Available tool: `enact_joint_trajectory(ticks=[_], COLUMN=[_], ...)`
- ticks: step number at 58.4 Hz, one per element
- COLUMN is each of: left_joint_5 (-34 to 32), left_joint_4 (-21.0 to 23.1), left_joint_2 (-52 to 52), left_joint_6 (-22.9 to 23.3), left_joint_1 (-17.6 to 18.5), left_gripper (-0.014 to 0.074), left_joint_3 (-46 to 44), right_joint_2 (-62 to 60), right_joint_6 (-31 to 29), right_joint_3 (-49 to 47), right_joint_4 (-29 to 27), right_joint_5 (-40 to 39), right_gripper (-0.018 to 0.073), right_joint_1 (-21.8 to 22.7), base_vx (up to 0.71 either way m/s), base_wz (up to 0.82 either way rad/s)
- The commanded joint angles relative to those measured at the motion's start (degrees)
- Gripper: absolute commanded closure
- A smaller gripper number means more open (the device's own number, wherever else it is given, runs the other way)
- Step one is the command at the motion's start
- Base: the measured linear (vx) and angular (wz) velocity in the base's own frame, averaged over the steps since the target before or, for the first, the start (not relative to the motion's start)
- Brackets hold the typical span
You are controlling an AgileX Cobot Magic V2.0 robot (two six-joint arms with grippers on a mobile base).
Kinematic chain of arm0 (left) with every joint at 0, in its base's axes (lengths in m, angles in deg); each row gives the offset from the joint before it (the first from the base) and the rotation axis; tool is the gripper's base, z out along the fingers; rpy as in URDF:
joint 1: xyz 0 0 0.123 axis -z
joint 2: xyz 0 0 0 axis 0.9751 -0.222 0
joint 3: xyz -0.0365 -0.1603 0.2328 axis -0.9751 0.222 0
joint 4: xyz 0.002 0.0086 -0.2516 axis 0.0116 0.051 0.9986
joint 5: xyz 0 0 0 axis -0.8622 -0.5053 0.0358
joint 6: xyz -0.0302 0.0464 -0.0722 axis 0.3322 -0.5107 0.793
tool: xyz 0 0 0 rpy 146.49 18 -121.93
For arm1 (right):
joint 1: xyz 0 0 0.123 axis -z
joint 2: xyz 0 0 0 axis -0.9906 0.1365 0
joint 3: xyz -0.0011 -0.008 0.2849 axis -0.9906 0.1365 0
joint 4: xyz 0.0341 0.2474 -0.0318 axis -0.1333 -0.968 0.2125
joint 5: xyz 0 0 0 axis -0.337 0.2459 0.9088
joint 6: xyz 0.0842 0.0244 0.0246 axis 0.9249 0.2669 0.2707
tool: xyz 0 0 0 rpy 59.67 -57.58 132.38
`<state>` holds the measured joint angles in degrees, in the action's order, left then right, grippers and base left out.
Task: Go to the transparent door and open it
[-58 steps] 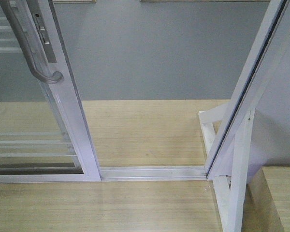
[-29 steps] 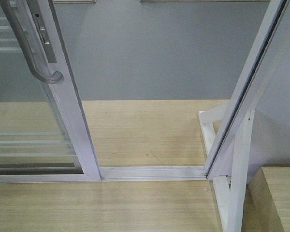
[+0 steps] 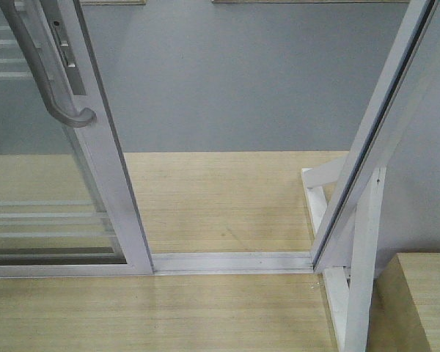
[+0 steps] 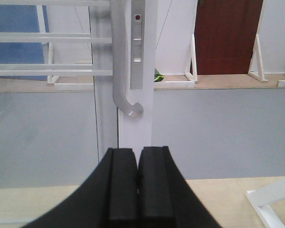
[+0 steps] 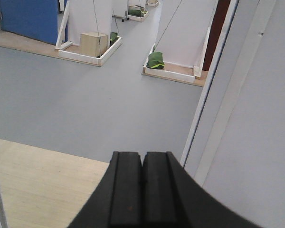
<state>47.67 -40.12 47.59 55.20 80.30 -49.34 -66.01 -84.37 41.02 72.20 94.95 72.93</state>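
The transparent door [image 3: 106, 169], a glass panel in a white frame with thin white bars, stands at the left of the front view, slid aside from the doorway. Its curved grey handle [image 3: 48, 81] hangs on the stile. In the left wrist view the door stile [image 4: 135, 128] and handle [image 4: 121, 71] stand straight ahead, beyond my left gripper [image 4: 137, 156], which is shut and empty, apart from the handle. My right gripper [image 5: 142, 159] is shut and empty, facing the gap beside the right frame post [image 5: 213, 95]. Neither gripper shows in the front view.
A white floor track [image 3: 231, 262] crosses the opening on wood flooring. The right frame post [image 3: 374, 139] leans on a white brace stand [image 3: 352, 279]. A wooden block [image 3: 425, 301] sits at the lower right. Grey floor [image 3: 235, 81] lies beyond, with white partitions [image 5: 88, 19] and a green bag [image 5: 156, 61].
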Motion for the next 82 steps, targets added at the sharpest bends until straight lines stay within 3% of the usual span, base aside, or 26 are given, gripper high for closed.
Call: enact_joint_trajectory(ticks=[1,39,43,55,68,72,82], left_joint_5=[-4.1,-4.1,-4.1,-4.1,-4.1,-4.1,-4.2], left_joint_4=[0.2,0.2,0.2,0.2,0.2,0.2,0.2], left_joint_2=[0.9,0.9,0.9,0.9,0.9,0.9,0.9], left_joint_6=[0.3,0.3,0.3,0.3,0.3,0.3,0.3], left_joint_1=[0.3,0.3,0.3,0.3,0.3,0.3,0.3], left_gripper=[0.0603,0.0603,0.0603,0.0603,0.0603,0.0603,0.0603], left_joint_3=[0.9,0.9,0.9,0.9,0.9,0.9,0.9], right_joint_2=[0.6,0.6,0.3,-5.3,-12.4,-14.3,-16.1], right_joint_6=[0.1,-0.1,0.5,0.4,0.6,-0.4,-1.3], right_joint_3=[-1.7,-1.7,-1.4,8.0,24.1,24.0,24.2], right_joint_4=[0.4,0.5,-1.4,-6.1,-13.5,-14.9,-14.6], right_joint_5=[-4.7,-4.7,-4.5,-10.9,-28.8,-25.3,-25.6], right_gripper=[0.0568,0.0568,0.0568,0.0568,0.0568,0.0568,0.0568], right_joint_1=[0.1,0.1,0.1,0.1,0.1,0.1,0.1], base_vx=[0.0,0.0,0.0,0.0,0.0,0.0,0.0], base_wz=[0.0,0.0,0.0,0.0,0.0,0.0,0.0])
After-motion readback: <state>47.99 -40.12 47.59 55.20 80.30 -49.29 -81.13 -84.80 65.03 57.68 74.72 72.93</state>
